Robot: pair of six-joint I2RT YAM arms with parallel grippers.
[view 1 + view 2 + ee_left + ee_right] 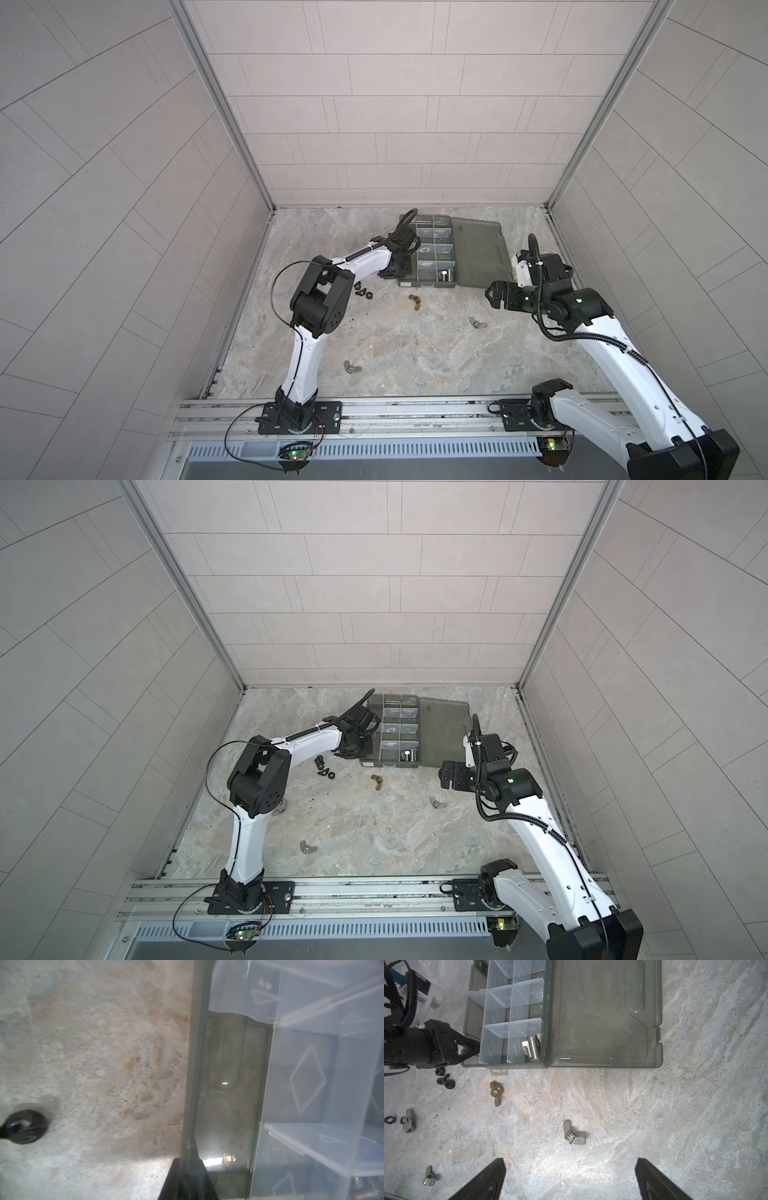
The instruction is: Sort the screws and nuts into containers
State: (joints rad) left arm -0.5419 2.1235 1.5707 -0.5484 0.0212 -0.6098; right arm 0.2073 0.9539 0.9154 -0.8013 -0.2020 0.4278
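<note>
Hovering over the bare table (695, 1105) with its fingers spread wide and nothing between them, your right gripper (570, 1159) had a silver wing nut (574, 1134) lying close ahead of it, on the side toward the organizer box (508, 1065). That was the relation your next move turned on. The nut sat nearly centred between the fingers, but its two wings ran at a slant to the line joining them, so I judged you needed a wrist turn before coming down. In a top view this nut (477, 323) lay in the table's right half, between the open lid (482, 253) and the front edge, far nearer your right arm than your left.

Your left gripper (477, 1049) was closed together on the box's left wall near its front left corner, apparently steadying it. The box was translucent smoky-grey plastic, thin-walled, with pale frosted dividers. The silver hex bolts (532, 1049), threaded and shiny, were lying in its front right compartment (517, 1051). Loose on the matte, marble-patterned table were a brass wing nut (495, 1093) just off the box's front wall and a cluster of black nuts (445, 1081) beside the left gripper. Other silver wing nuts (408, 1121) lay toward the front left. Small, hard and slick, they could skid out of a pinch.
</note>
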